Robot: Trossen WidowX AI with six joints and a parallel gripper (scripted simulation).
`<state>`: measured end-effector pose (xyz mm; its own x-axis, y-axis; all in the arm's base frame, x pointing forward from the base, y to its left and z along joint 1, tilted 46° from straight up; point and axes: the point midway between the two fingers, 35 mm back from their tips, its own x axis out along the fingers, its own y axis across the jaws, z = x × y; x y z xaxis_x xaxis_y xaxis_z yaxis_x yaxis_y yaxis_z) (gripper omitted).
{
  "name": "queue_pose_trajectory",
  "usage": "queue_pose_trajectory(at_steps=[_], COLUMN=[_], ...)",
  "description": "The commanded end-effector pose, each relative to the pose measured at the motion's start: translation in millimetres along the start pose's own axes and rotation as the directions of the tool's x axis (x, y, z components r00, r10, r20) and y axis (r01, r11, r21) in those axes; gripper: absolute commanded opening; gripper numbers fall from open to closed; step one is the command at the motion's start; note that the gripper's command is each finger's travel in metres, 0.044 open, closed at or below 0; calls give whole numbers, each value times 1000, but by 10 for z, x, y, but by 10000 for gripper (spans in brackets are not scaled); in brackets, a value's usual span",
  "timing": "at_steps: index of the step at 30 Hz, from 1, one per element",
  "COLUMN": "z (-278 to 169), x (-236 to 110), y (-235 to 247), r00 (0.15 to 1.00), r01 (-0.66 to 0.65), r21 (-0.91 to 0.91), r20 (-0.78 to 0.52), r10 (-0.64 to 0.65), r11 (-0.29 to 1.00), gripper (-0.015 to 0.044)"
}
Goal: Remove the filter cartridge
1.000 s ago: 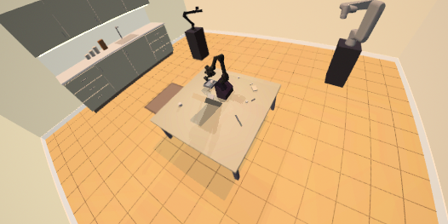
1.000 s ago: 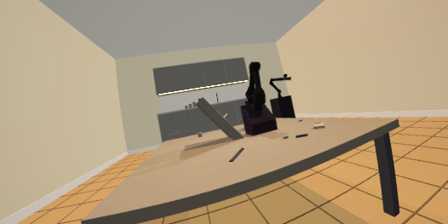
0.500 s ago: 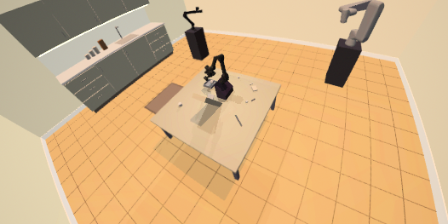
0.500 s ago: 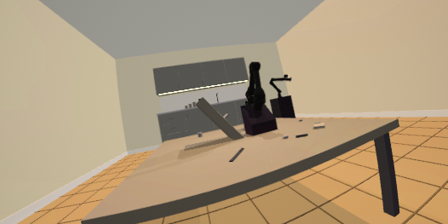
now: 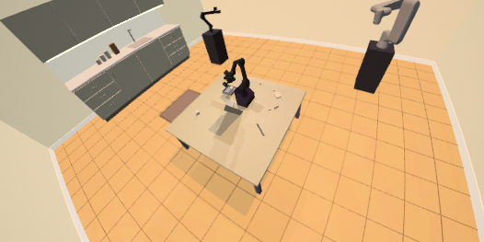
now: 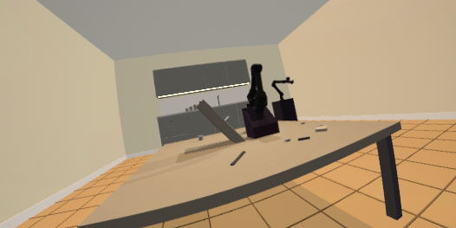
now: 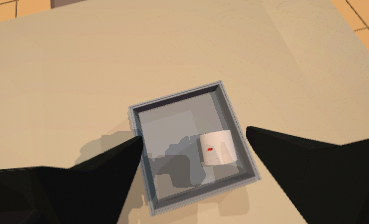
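Note:
The cartridge (image 7: pixel 218 148), a short white cylinder with a small red mark, lies on its side on the floor of the grey tray (image 7: pixel 175 94) (image 5: pixel 229 90), close beside the right wall in the wrist view. Whether it touches that wall is unclear. My gripper (image 7: pixel 194 136) (image 5: pixel 225 84) is open and empty above the tray, its fingers spread wide to either side in the wrist view. The service panel (image 6: pixel 219 120) (image 5: pixel 233 109) leans as a slanted grey slab beside the arm base; its face and the cartridge's slots cannot be made out.
The tray stands on the table (image 5: pixel 198 128) (image 6: pixel 173 188) in front of the arm base (image 5: pixel 245 97) (image 6: pixel 260 124). A dark bar (image 5: pixel 260 130) (image 6: pixel 237 158) and several small pieces lie on the table away from the tray. A small light object (image 5: pixel 197 113) lies near the table's left edge.

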<state>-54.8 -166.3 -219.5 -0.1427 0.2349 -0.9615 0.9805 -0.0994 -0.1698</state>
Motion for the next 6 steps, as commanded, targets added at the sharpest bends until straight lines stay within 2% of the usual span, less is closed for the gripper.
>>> queue_pose_trajectory(at_steps=[1, 6], z=[-8, -8], x=[2, 2], y=[-1, -1], r00=[1000, 1000], r01=[0, 0], r21=[-2, -2], r20=[-1, -1], r10=[0, 0], r11=[1000, 1000], gripper=[440, 440])
